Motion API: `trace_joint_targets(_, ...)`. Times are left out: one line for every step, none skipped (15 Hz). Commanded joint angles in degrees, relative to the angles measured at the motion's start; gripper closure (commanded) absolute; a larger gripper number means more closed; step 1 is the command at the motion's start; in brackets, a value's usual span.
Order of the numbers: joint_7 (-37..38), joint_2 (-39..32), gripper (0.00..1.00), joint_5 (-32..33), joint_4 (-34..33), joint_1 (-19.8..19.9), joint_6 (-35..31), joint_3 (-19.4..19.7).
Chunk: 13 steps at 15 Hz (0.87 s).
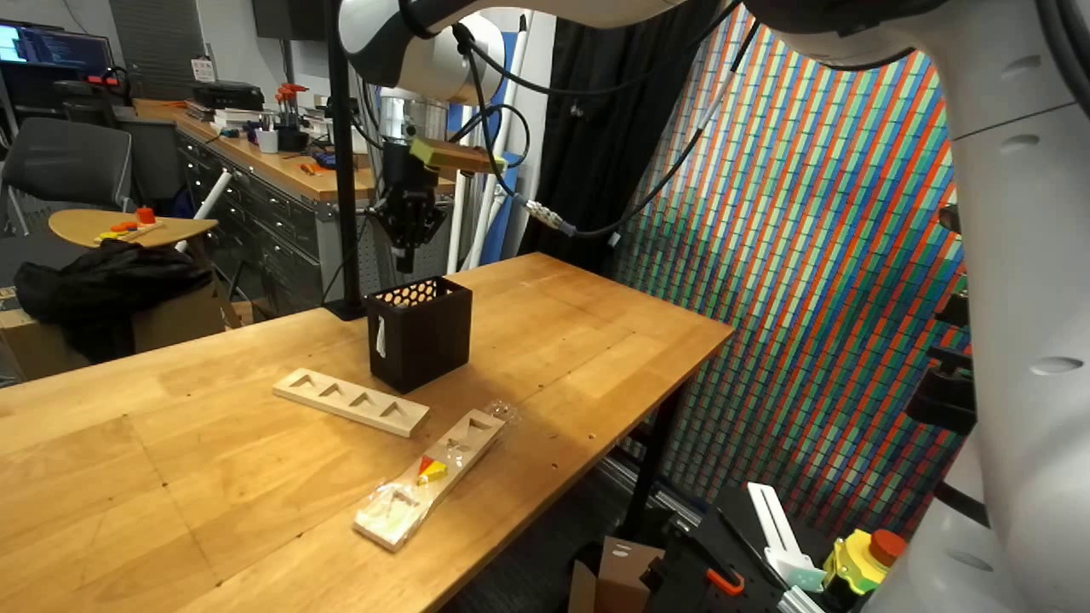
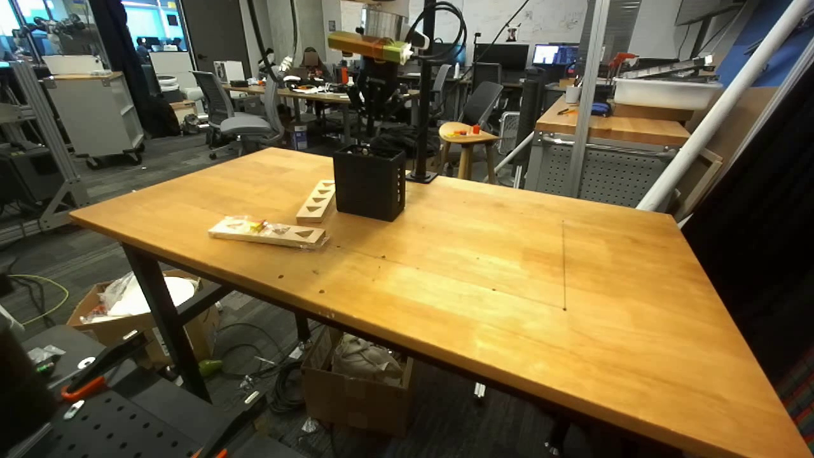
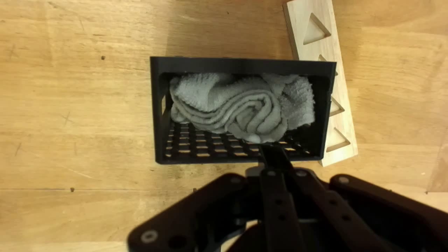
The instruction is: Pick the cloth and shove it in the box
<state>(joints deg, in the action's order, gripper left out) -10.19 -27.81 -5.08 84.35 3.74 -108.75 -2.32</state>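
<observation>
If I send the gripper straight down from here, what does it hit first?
Probably the cloth in the box. Depth is unclear, though: in the wrist view the gripper overlaps the rim, so it might catch that first.

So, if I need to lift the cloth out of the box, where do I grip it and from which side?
I'd pinch the cloth by its rolled folds, coming straight down: in the wrist view they face the open top of the box, which encloses the cloth at the sides. The fingers look shut, so open them first.
</observation>
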Motion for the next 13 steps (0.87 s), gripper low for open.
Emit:
trace_joint_targets(-0.29,2.11,0.73,-0.10,-1.13,0.01,1.34,0.41)
trace_joint_targets(-0.08,0.87,0.96,-0.13,-0.40,-0.18,0.20,0.38)
trace_joint_targets(-0.09,1.24,0.88,-0.13,-0.49,-0.16,0.24,0.42)
trace_joint_targets(-0.09,1.46,0.81,-0.14,-0.52,-0.15,0.31,0.43)
trace_joint_targets(-0.10,1.56,0.74,-0.14,-0.53,-0.15,0.36,0.44)
trace_joint_targets(-0.10,1.57,0.73,-0.14,-0.53,-0.15,0.40,0.44)
trace_joint_targets(-0.10,1.57,0.73,-0.14,-0.53,-0.15,0.43,0.44)
trace_joint_targets(-0.10,1.57,0.73,-0.14,-0.53,-0.15,0.43,0.44)
trace_joint_targets(-0.10,1.57,0.73,-0.14,-0.53,-0.15,0.44,0.44)
trace_joint_targets(-0.10,1.57,0.73,-0.14,-0.53,-0.15,0.45,0.44)
trace_joint_targets(-0.10,1.57,0.73,-0.14,-0.53,-0.15,0.45,0.44)
trace_joint_targets(-0.10,1.57,0.73,-0.14,-0.53,-0.15,0.45,0.44)
trace_joint_targets(-0.10,1.57,0.73,-0.14,-0.53,-0.15,0.45,0.44)
